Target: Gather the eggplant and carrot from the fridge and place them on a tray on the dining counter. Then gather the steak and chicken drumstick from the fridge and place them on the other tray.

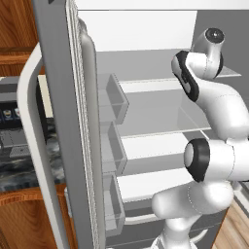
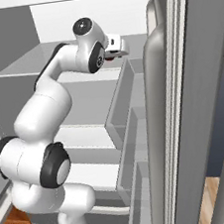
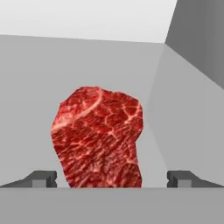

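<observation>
steak [image 3: 98, 138] on fridge [image 1: 146, 121] shelf, between spread fingers [image 3: 41, 178]

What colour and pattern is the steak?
Deep red with pale marbling, the steak shows best in the hand view.

shelf [image 3: 35, 87]: bare either side of steak [image 3: 98, 140] | right: fridge wall [image 3: 197, 39] near | gripper [image 3: 112, 178] spread, steak between

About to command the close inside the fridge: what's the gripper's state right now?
Gripper: open, holding nothing; its fingertips stand wide on either side of the steak, not pressed on it.
</observation>
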